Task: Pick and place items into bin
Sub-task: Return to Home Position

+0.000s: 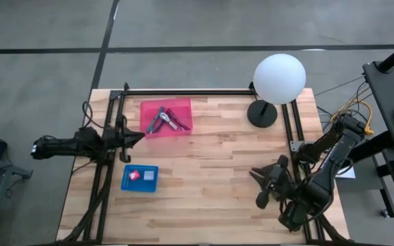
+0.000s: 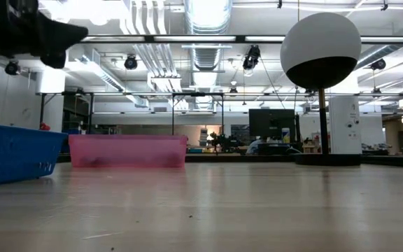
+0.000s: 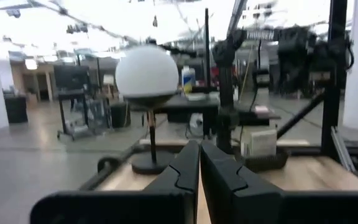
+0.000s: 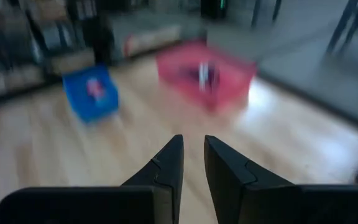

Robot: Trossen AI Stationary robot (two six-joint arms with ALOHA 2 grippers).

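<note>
- Reading this as the homing step: no loose item shows on the surface (image 1: 217, 171), so by my judgement nothing is left to pick.
- left gripper (image 1: 134, 137): fingers pressed together, empty, over the left part of the surface, pointing across it.
- right gripper (image 1: 269, 179): fingers slightly apart, empty, over the right part of the surface.
- Key relation: both bins sit close to the left gripper. The pink bin (image 1: 145, 106) is just ahead of it on its far side, the blue bin (image 1: 127, 185) just ahead on its near side. Both lie ahead of the right gripper and well apart from it, so the left arm is nearer.
- In the pink bin: one silver tool (image 1: 157, 121) and dark red sticks (image 1: 178, 121), long axes diagonal and overlapping. Stick count cannot be told.
- In the blue bin: one pink block (image 1: 134, 175) and one pale block (image 1: 148, 176), just beside each other.
- Count: two bins and one globe lamp (image 1: 279, 77), which stands well beyond the left gripper's tips and is not a task item.
</note>
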